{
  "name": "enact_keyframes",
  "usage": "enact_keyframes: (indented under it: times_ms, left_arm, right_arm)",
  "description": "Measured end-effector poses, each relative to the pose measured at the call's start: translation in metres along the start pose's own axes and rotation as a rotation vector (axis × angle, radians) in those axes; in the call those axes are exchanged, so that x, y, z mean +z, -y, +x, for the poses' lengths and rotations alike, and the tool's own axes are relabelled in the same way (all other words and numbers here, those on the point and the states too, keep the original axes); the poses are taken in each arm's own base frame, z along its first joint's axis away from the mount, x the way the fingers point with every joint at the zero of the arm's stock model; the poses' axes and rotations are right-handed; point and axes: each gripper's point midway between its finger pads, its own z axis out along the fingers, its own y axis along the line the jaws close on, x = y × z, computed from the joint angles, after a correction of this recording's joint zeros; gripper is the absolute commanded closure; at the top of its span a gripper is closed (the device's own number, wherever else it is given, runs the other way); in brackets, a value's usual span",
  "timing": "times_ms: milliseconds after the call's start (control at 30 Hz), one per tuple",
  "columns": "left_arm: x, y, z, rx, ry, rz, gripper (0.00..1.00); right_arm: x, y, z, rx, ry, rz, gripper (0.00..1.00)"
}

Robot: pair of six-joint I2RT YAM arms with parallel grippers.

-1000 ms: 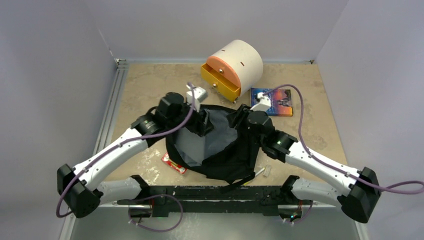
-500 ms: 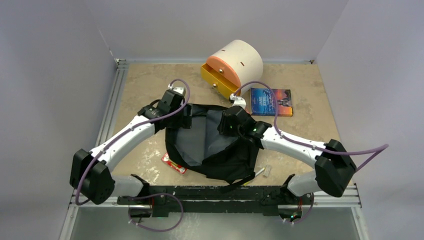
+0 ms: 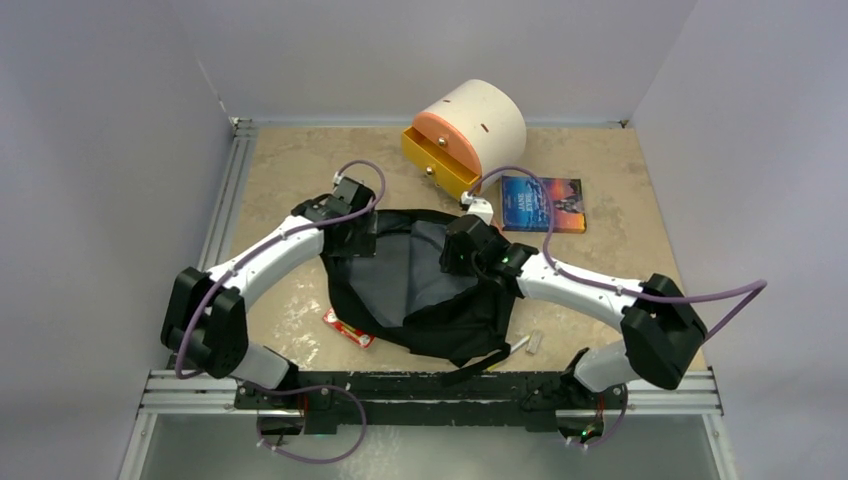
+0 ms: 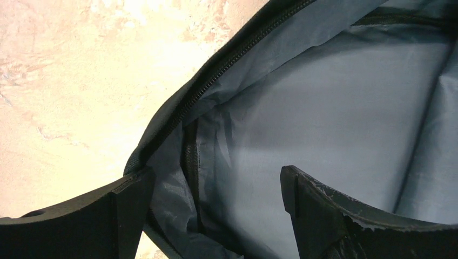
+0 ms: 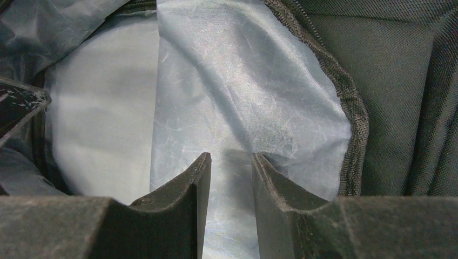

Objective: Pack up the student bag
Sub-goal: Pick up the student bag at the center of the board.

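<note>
The student bag is a soft black backpack lying mid-table with its mouth open and its blue-grey lining showing. My left gripper is at the bag's far left rim. In the left wrist view it is wide open and straddles the zipper edge and the lining, gripping nothing. My right gripper is over the bag's mouth on the right. In the right wrist view its jaws stand a narrow gap apart against the pale lining, with the black outer fabric to the right.
A cream cylindrical drawer box with an orange front and an open yellow drawer stands at the back. A book lies right of the bag. A red packet lies at the bag's near left and a small white item at its near right.
Both arms have come down from above the bag. The left gripper moved left to the rim, the right gripper stayed over the opening. The bag's mouth has hardly changed.
</note>
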Motion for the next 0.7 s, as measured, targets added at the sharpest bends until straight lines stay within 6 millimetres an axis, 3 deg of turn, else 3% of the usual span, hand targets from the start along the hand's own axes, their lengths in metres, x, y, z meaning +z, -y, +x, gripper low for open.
enact_keyframes:
  times_ms: [133, 200, 333, 400, 533, 600, 700]
  left_arm:
    - [-0.018, 0.007, -0.014, -0.011, 0.067, 0.076, 0.15]
    - [-0.04, 0.014, -0.03, -0.012, 0.152, 0.165, 0.15]
    - [-0.086, 0.017, -0.06, -0.031, 0.332, 0.272, 0.14]
    - [-0.093, 0.01, -0.068, -0.045, 0.357, 0.25, 0.14]
    - [-0.062, -0.005, -0.068, -0.062, 0.272, 0.153, 0.13]
    - [-0.035, -0.011, -0.055, -0.057, 0.176, 0.105, 0.13]
    - [-0.014, -0.011, -0.038, -0.041, 0.086, 0.088, 0.13]
  right_arm:
    - [-0.002, -0.004, -0.002, -0.003, 0.005, -0.023, 0.56]
    - [-0.007, -0.01, -0.006, -0.002, 0.013, -0.055, 0.49]
    - [-0.029, -0.021, -0.022, 0.022, 0.057, -0.122, 0.35]
    - [-0.043, -0.022, -0.034, 0.052, 0.099, -0.135, 0.28]
    - [-0.064, -0.013, -0.052, 0.114, 0.169, -0.107, 0.16]
    - [-0.067, -0.007, -0.053, 0.135, 0.177, -0.082, 0.14]
    - [-0.064, 0.001, -0.046, 0.156, 0.152, -0.041, 0.12]
